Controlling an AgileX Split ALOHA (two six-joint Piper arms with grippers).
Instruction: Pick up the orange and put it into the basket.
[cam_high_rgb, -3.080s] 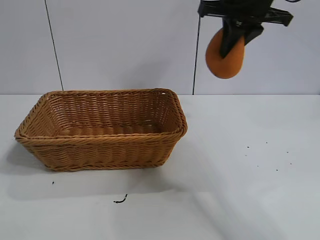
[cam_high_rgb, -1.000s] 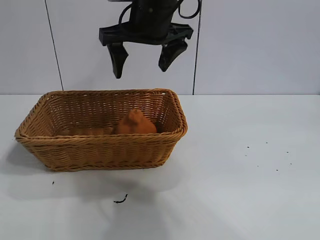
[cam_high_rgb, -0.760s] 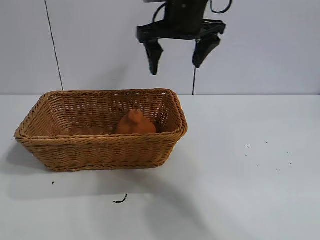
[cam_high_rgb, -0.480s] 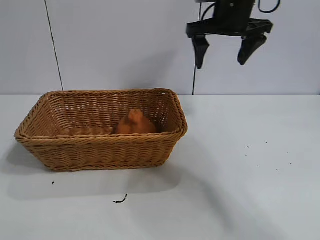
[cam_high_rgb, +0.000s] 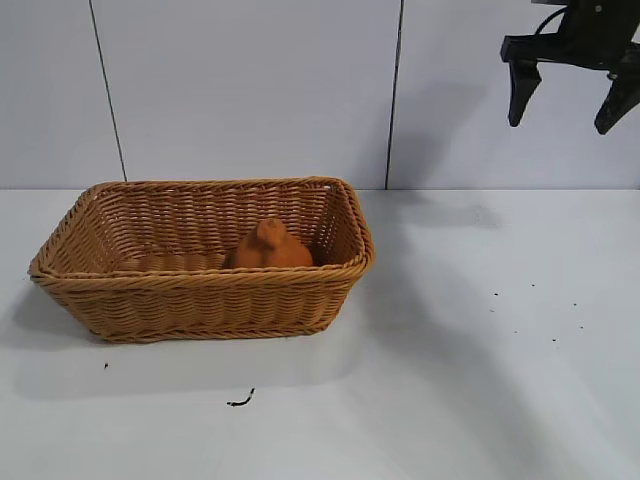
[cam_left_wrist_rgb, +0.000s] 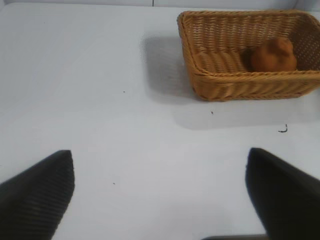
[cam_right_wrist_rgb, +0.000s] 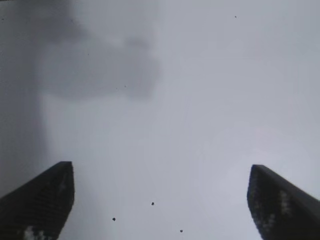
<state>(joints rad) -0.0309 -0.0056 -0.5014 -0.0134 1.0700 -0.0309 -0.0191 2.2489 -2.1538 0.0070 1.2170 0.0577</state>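
Note:
The orange (cam_high_rgb: 267, 246) lies inside the woven wicker basket (cam_high_rgb: 200, 300) toward its right end, knobby neck up. It also shows in the left wrist view (cam_left_wrist_rgb: 273, 55), in the basket (cam_left_wrist_rgb: 220, 82) there. My right gripper (cam_high_rgb: 565, 100) is open and empty, high at the far right, well away from the basket. In the right wrist view it (cam_right_wrist_rgb: 160, 172) hangs open over bare table. My left gripper (cam_left_wrist_rgb: 160, 160) is open and empty over bare table, far from the basket; it is out of the exterior view.
A small dark scrap (cam_high_rgb: 240, 400) lies on the white table in front of the basket. Dark specks (cam_high_rgb: 535, 310) dot the table at the right. A grey panelled wall (cam_high_rgb: 250, 90) stands behind.
My right gripper let go of the orange above the basket, and the orange now rests inside. The open gripper has since swung right, from above the basket to the far right.

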